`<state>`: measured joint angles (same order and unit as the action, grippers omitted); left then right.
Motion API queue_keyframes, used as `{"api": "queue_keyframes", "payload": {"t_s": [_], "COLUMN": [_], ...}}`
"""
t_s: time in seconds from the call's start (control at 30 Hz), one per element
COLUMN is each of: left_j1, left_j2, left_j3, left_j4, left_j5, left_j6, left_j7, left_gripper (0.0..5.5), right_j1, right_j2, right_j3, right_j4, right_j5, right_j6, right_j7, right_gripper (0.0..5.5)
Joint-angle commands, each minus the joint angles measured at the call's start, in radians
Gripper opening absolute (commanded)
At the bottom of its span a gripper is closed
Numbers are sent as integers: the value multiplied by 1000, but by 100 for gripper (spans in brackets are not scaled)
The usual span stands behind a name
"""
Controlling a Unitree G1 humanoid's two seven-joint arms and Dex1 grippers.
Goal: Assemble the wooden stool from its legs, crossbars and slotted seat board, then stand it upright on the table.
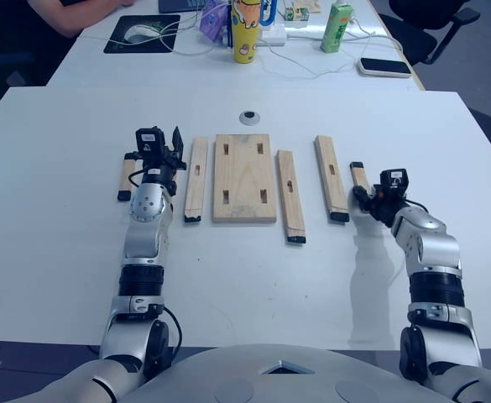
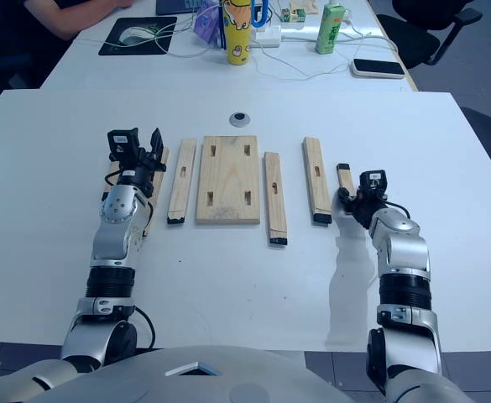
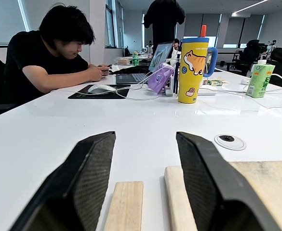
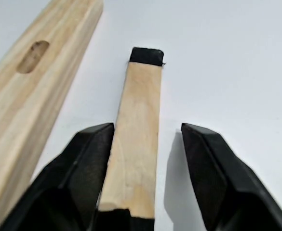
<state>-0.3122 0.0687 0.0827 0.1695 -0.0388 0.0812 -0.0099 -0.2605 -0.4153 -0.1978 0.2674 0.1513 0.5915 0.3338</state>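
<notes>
The slotted seat board (image 1: 244,177) lies flat mid-table. Legs lie beside it: one on its left (image 1: 195,178) and two on its right (image 1: 290,196) (image 1: 331,189). A further strip (image 2: 154,172) is partly hidden under my left arm. One short crossbar (image 1: 126,178) lies far left, another (image 1: 359,176) far right. My left gripper (image 1: 168,149) is open over that hidden strip (image 3: 124,207), with the neighbouring leg (image 3: 177,192) beside its finger. My right gripper (image 4: 146,127) is open and straddles the black-tipped right crossbar (image 4: 141,144). Neither of its fingers (image 4: 87,168) presses on the wood.
A round cable grommet (image 1: 248,117) sits in the table behind the board. On the far table stand a yellow cup (image 1: 245,34) and a green carton (image 1: 337,27), with a phone (image 1: 383,65) and a mouse pad (image 1: 142,34); a person sits there. Bare table stretches in front of the parts.
</notes>
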Motion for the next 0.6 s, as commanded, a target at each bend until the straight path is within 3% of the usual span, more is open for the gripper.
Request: {"api": "queue_keyframes", "payload": {"t_s": [0.03, 0.27, 0.37, 0.5, 0.6], "left_j1": [-5, -14, -13, -16, -39], "left_j2": [13, 11, 1, -12, -37], "left_j3": [8, 27, 38, 72, 114], "left_j4": [4, 27, 31, 21, -7], "left_j5": [2, -37, -101, -209, -371], "left_j6": [12, 32, 56, 102, 201], "left_j7": [3, -18, -69, -131, -212], "left_gripper": [233, 233, 233, 291, 311], "right_j1": [38, 35, 10, -46, -48], "right_j2": [0, 10, 33, 101, 193], "right_j3": [59, 68, 18, 1, 93], "right_j4": [34, 55, 38, -54, -164], "right_j5": [-1, -11, -27, -10, 38], "right_j6": [113, 129, -7, -208, -329], "right_j7": [34, -20, -121, -175, -82], "right_gripper": [205, 134, 134, 134, 134]}}
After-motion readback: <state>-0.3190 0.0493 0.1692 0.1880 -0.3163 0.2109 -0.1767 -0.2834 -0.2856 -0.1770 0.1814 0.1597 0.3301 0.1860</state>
